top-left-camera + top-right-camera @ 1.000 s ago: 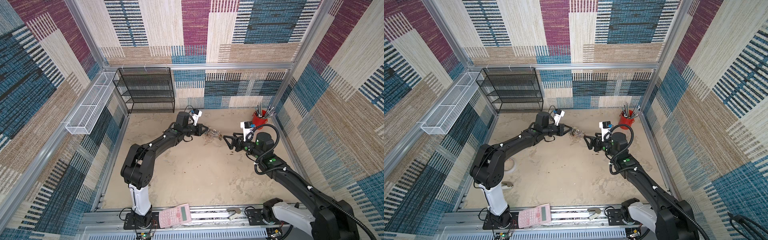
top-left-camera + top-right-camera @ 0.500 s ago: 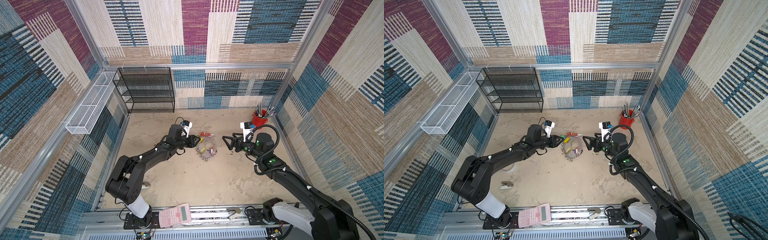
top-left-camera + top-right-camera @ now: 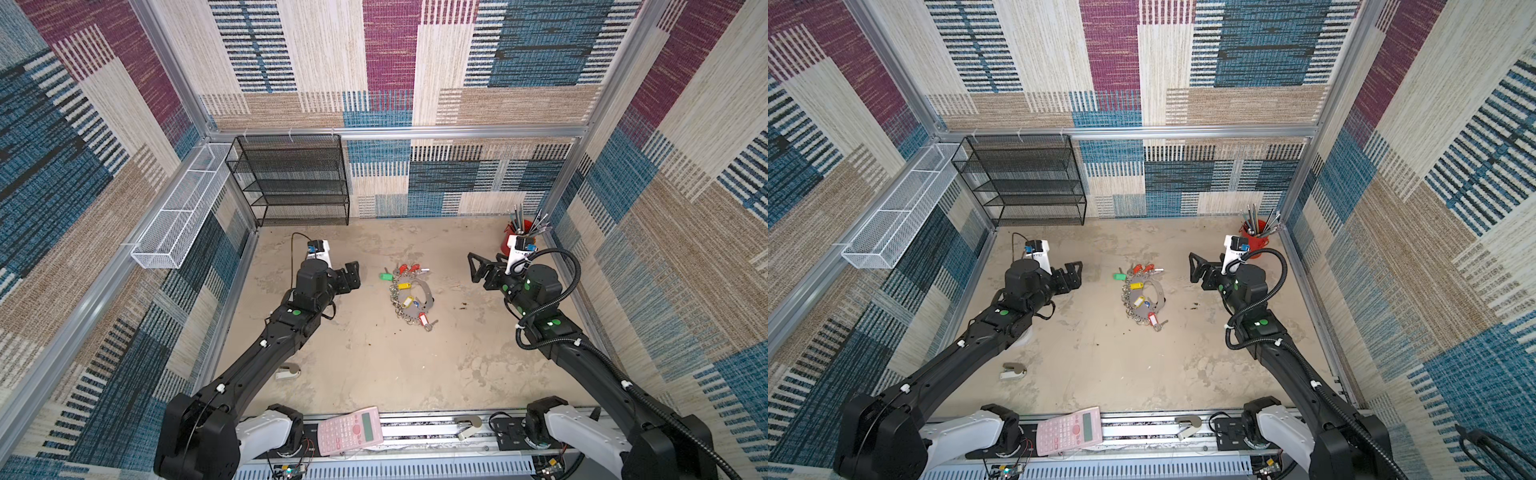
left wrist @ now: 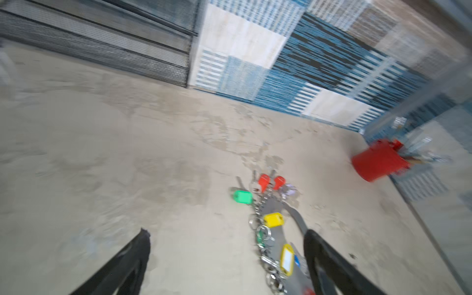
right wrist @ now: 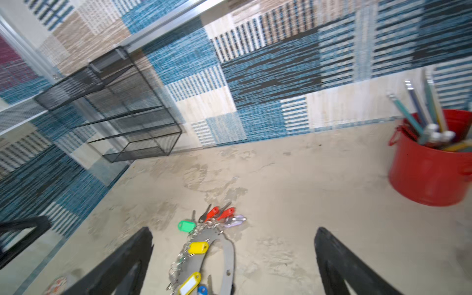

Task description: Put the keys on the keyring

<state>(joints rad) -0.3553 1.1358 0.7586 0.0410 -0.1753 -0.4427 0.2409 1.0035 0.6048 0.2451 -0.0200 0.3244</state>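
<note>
Left wrist view is blurry, but the left gripper (image 4: 227, 233) is wide open and empty, and one black finger (image 4: 324, 255) hides part of the keyring (image 4: 297, 222). In both top views the right gripper (image 3: 473, 269) is open and empty too, and the keyring lies on the table (image 3: 374, 365) between both grippers, touching neither. The keys (image 3: 404, 286) with the yellow tag lie on it, too small to tell if hooked on; far back, the red cup (image 3: 508, 246) is half hidden.

One keyring (image 5: 228, 258), two yellow tags (image 5: 198, 247), two green tags (image 5: 186, 226), perhaps three red tags (image 3: 424, 319).
</note>
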